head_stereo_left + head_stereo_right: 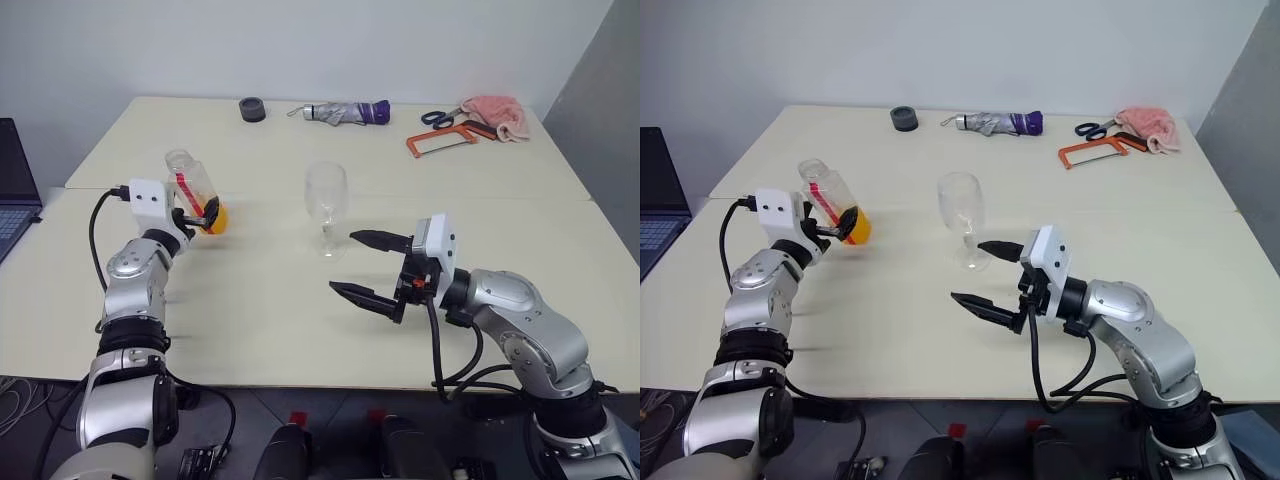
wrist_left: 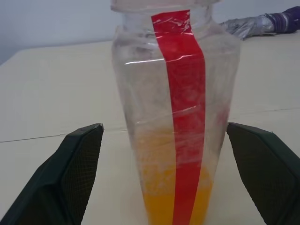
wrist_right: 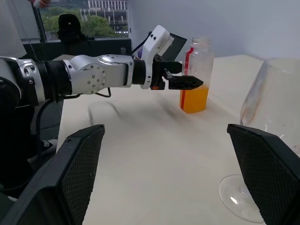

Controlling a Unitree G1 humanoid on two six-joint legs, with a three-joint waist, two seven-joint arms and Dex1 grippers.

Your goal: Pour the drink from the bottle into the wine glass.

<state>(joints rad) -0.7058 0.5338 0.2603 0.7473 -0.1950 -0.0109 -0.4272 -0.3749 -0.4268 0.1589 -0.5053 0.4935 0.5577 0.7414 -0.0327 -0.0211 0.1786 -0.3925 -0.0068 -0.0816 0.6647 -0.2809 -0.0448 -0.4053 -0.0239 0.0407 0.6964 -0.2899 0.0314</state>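
Bottle: the small clear squarish plastic bottle with a red vertical label strip [image 1: 193, 190] stands upright on the pale bench [image 1: 300, 310], near its left side; its mouth looks uncapped, and the left wrist view cuts off its top and base.
Drink: translucent orange-yellow liquid [image 1: 217, 218] fills only the bottom of the bottle.
Left end effector [image 1: 198, 214]: fingers spread wide on either side of the bottle; the left wrist view shows a gap on both sides, so nothing is gripped. From the head, one finger hides part of the bottle's lower body.
Wine glass: the clear stemmed glass with a rounded bowl [image 1: 326, 205] stands mid-bench, looking empty; the right wrist view cuts off its rim and far side.
Right end effector [image 1: 362, 265]: fingers wide apart, just beside the glass's bowl, holding nothing.
Far bench: a folded umbrella [image 1: 345, 111], a dark roll [image 1: 252, 109], scissors [image 1: 441, 116], an orange-framed saw [image 1: 441, 141] and pink cloth [image 1: 498, 115].
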